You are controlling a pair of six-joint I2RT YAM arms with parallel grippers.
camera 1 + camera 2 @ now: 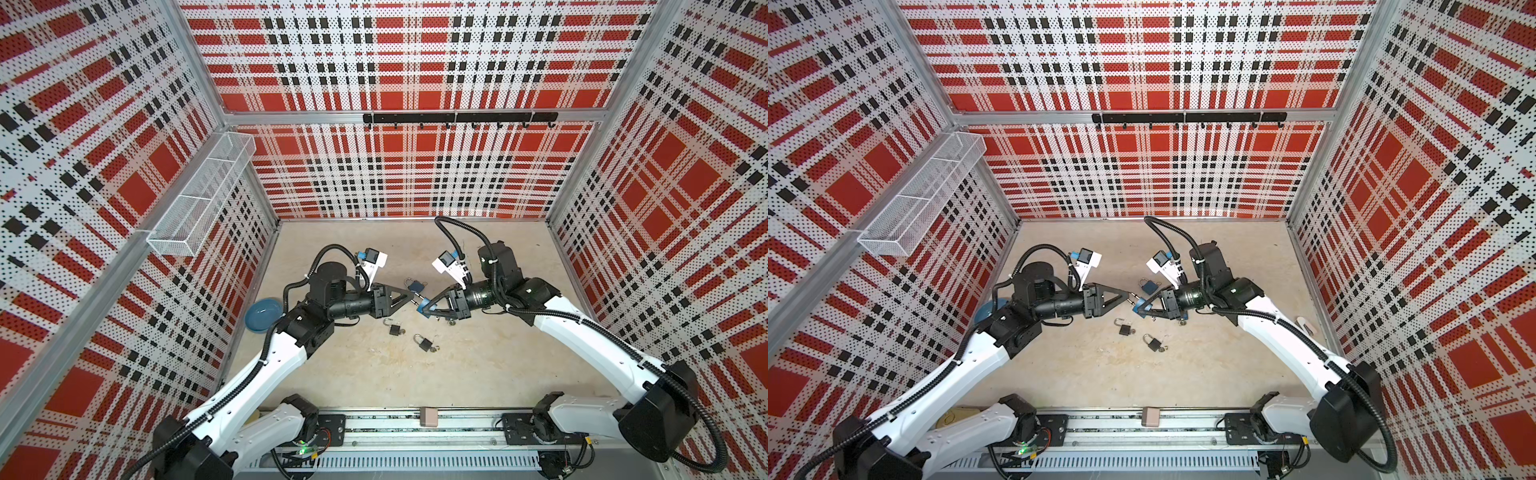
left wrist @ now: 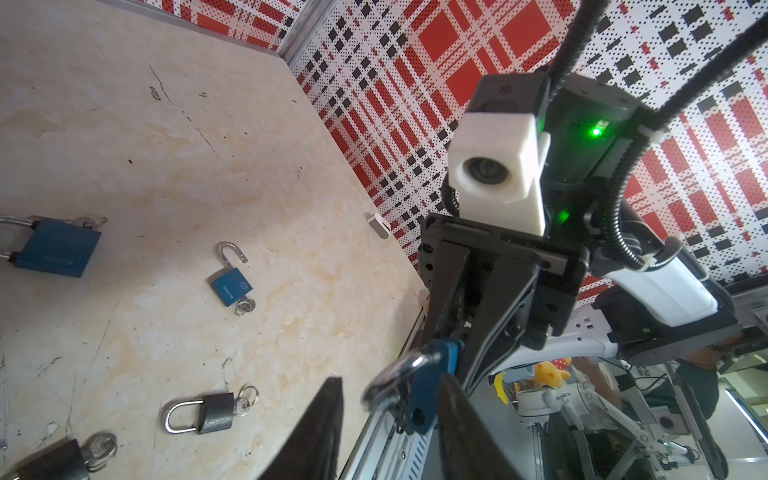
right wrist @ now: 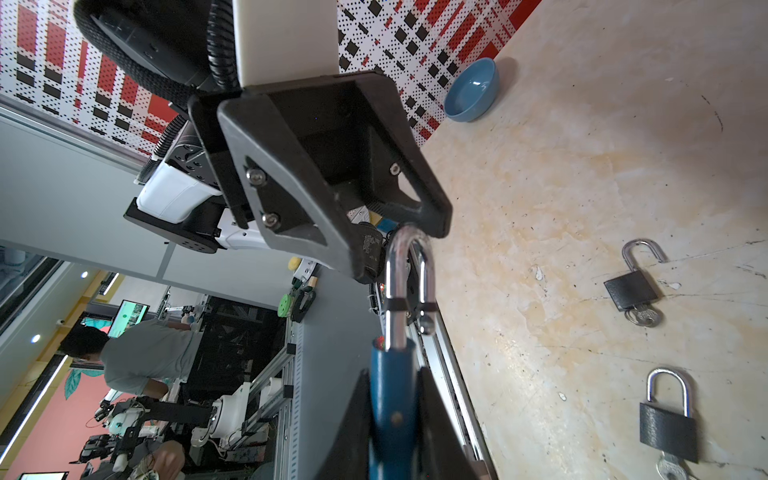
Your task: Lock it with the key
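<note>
1. R pincer [image 1: 426,309] is clamped on blue padlock [image 3: 392,386], held off surface [image 1: 457,374].
2. Shackle [image 3: 409,257] is pointed straight at L pincer [image 2: 390,399]; long axis lies pincer-to-pincer.
3. L pincer is seen apart, straddling shackle tip; L arm is nearest.

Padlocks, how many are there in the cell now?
5. Held blue padlock: in the right pincer. Large blue padlock: farthest from the rail. Small open blue padlock: under the right arm. Open black padlock, shut black padlock: nearest the rail. More could be hidden.
</note>
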